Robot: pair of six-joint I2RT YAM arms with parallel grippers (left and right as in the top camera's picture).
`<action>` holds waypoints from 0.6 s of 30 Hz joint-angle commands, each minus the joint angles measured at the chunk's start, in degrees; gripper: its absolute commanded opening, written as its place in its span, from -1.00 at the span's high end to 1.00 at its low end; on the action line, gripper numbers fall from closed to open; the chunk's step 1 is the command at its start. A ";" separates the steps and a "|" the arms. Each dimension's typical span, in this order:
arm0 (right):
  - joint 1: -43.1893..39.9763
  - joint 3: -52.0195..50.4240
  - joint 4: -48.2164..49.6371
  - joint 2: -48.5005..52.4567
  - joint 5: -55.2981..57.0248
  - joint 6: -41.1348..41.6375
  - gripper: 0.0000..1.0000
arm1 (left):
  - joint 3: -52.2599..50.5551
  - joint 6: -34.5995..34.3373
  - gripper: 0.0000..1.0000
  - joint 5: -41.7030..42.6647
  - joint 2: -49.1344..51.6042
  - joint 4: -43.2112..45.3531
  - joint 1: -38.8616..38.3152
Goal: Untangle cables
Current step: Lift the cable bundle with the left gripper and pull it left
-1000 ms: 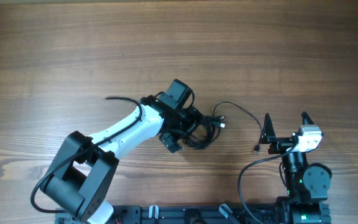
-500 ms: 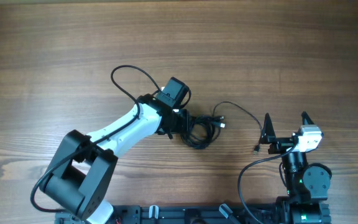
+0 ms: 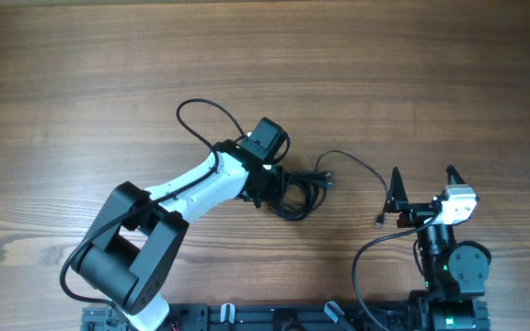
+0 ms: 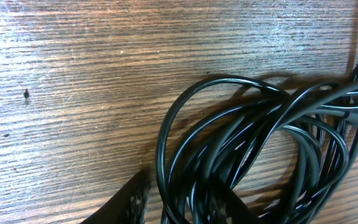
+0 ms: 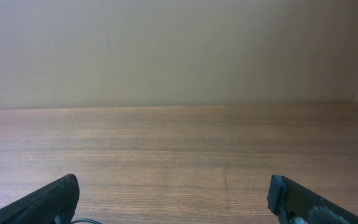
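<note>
Flanking several strands of the cables, the left claw sits low over the table. Its fingers stand partway closed with black cord filling the gap between them; whether they pinch it or merely bracket it, I cannot tell.

Just ahead of that claw, the rest of the cords lie in a loose coil of overlapping loops. They look light, limp and smooth-jacketed, so I judge that a pull on one strand will drag the whole coil unless something pins it. A single strand at the coil's outer edge, or a plug end, seems a better hold than the thick middle.

Farther out, beyond the coil, one loose tail runs toward the right claw. That claw's fingers stand wide apart and empty, clear of the coil.
</note>
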 commanded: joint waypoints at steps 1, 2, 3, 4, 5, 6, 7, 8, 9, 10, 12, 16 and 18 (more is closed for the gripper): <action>-0.17 -0.07 0.17 -0.48 -0.48 -0.66 -1.00 | -3.26 0.24 0.40 -0.81 2.21 -0.33 -0.35; -0.17 -0.07 0.17 -0.46 -0.48 -0.63 -1.00 | -4.00 0.24 0.47 -0.81 2.21 -0.07 -0.35; -0.17 -0.07 0.17 -0.46 -0.48 -0.63 -1.00 | -4.63 0.24 0.57 -0.79 2.21 0.28 -0.35; -0.17 -0.07 0.17 -0.46 -0.48 -0.63 -1.00 | -5.40 0.22 0.63 -0.81 2.21 0.79 -0.35; -0.17 -0.07 0.17 -0.46 -0.48 -0.66 -1.00 | -5.88 0.22 0.71 -0.81 2.21 1.20 -0.35; -0.17 -0.07 0.20 -0.46 -0.48 -0.63 -1.00 | -6.25 0.24 0.86 -0.81 2.21 1.51 -0.35; -0.17 -0.07 0.20 -0.46 -0.48 -0.63 -1.00 | -6.23 0.24 0.92 -0.79 2.21 1.51 -0.35; -0.17 -0.07 0.17 -0.46 -0.48 -0.66 -1.00 | -6.23 0.24 0.92 -0.79 2.21 1.51 -0.35; -0.17 -0.07 0.17 -0.46 -0.48 -0.66 -1.00 | -6.16 0.26 0.92 -0.90 2.16 1.49 -0.28; -0.17 -0.07 0.17 -0.46 -0.48 -0.63 -1.00 | -5.90 0.24 0.92 -1.22 1.88 1.20 -0.02; -0.17 -0.07 0.17 -0.46 -0.48 -0.63 -1.00 | -4.09 -1.01 0.92 -1.27 -0.02 -1.75 1.31; -0.17 -0.07 0.17 -0.48 -0.48 -0.63 -1.00 | 0.33 -1.68 0.93 -1.25 -10.97 -8.13 5.16; -0.17 -0.07 0.17 -0.48 -0.48 -0.66 -0.99 | 0.48 -1.51 0.92 -1.25 -16.68 -8.52 6.05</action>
